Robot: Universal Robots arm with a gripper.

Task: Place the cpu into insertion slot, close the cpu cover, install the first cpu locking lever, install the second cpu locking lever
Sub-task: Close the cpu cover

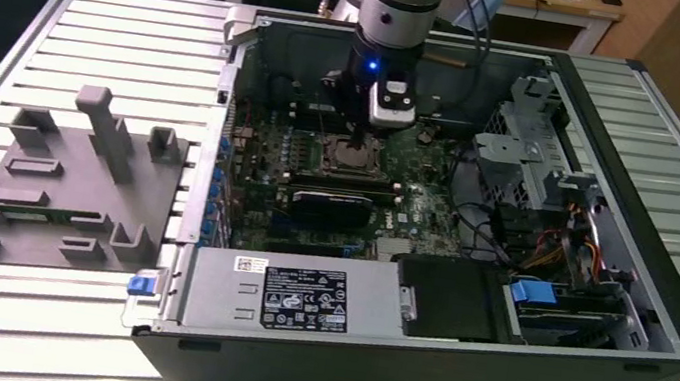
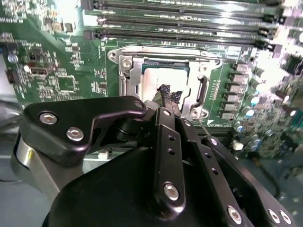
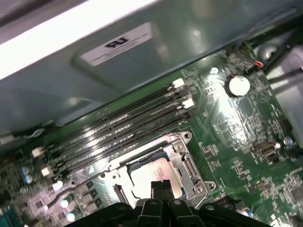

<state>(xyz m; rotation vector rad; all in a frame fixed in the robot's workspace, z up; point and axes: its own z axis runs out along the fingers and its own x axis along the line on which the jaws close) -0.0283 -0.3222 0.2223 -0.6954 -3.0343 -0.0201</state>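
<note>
The cpu [image 2: 163, 78] is seen as a small flat square with a pale silvery-beige face, lit brightly enough to look almost white in both wrist views. It is seated in the slot [image 1: 348, 159] on the green board [image 2: 61, 56], inside the open case [image 1: 648, 297] that is laid on the slatted tabletop [image 1: 136, 19]. The cover [image 2: 129, 75], a thin silvery frame, is seen lying around the cpu, whose face shows through its square window.

The tool [image 2: 169, 93] is held directly over the cpu with its two black fingers drawn together into a narrow tip, and nothing is seen gripped between them. Whether the tip touches the chip's face cannot be told.

In both wrist views the near edge of the cpu and of the cover is hidden behind the tool's dark body. In the exterior view the slot is partly covered by the arm, but the chip can still be made out there. The state of the locking levers cannot be judged.
</note>
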